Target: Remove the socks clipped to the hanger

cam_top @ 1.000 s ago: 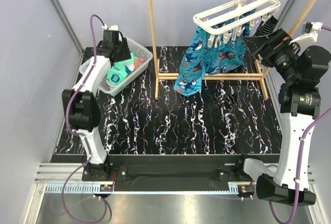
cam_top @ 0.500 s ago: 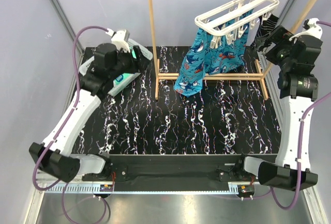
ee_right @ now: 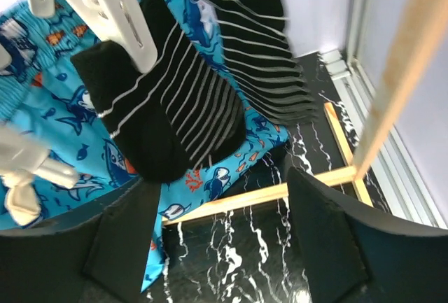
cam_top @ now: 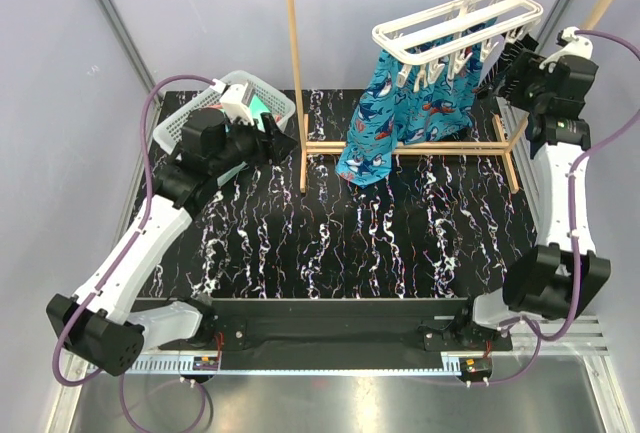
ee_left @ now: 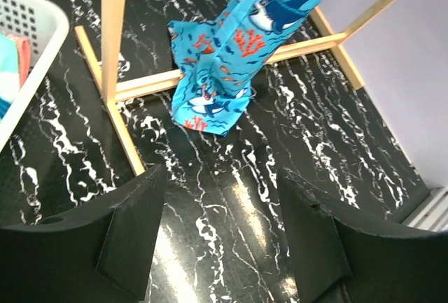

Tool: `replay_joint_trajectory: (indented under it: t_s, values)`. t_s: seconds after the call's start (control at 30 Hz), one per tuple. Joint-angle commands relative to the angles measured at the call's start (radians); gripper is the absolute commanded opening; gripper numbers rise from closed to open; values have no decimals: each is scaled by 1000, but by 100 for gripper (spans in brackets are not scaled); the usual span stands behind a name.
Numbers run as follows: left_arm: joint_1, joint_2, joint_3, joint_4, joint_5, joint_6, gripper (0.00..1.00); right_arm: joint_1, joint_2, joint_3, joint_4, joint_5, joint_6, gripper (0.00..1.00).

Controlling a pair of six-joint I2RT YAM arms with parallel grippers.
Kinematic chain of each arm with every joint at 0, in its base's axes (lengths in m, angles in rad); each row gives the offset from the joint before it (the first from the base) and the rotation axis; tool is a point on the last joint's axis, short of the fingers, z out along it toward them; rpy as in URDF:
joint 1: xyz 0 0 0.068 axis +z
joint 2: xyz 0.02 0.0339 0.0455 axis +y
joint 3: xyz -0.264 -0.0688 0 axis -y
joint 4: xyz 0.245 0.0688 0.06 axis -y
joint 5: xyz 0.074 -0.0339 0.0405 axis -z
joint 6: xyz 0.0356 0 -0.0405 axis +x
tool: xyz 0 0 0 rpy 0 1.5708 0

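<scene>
Your left gripper is open: its two black fingers stand well apart with nothing between them. It hangs over the black, white-veined marble tabletop, close to the right end of the white mesh plastic basket. In that basket you can see a teal-green sock with a coral-pink sock touching it.

Your right gripper is lowered to the right end of the white slatted plastic hanger, which hangs by its hook from the top rail of the tall wooden rack. Its jaws are parted as well and grip nothing. In the wrist view they sit just below the striped socks.

You can see two socks clipped on the hanger. The nearer black sock with thin white stripes is pinched at its upper edge by a white plastic clip. The second black striped sock hangs behind it and to the right, held by another clip at the top edge of the view. Behind both hangs the large blue shark-print cloth. In your left wrist view its lower end reaches down to the tabletop beside the rack's lower bar
</scene>
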Motion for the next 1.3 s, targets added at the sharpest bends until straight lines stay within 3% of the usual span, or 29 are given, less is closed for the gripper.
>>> replay_joint_trajectory:
  t_s: [0.0, 0.27, 0.47, 0.67, 0.87, 1.27]
  values:
    - [-2, -37, -5, 88, 45, -12, 69, -1, 39, 56, 114, -77, -60, 77]
    - [-2, -29, -13, 99, 41, -7, 69, -1, 35, 43, 193, -163, -10, 49]
    - [-4, -9, -4, 110, 78, -35, 69, -1, 10, 72, 167, -228, 21, 0]
    - [-70, -2, 12, 116, 32, -72, 68, -1, -68, 57, 70, -283, 127, 0]
    - [-209, 50, 25, 221, -27, -115, 67, -1, -113, 64, -16, -346, 213, 0]
    - [-384, 389, 345, 465, -114, -49, 68, 2, -142, 81, 28, -536, 362, 0]
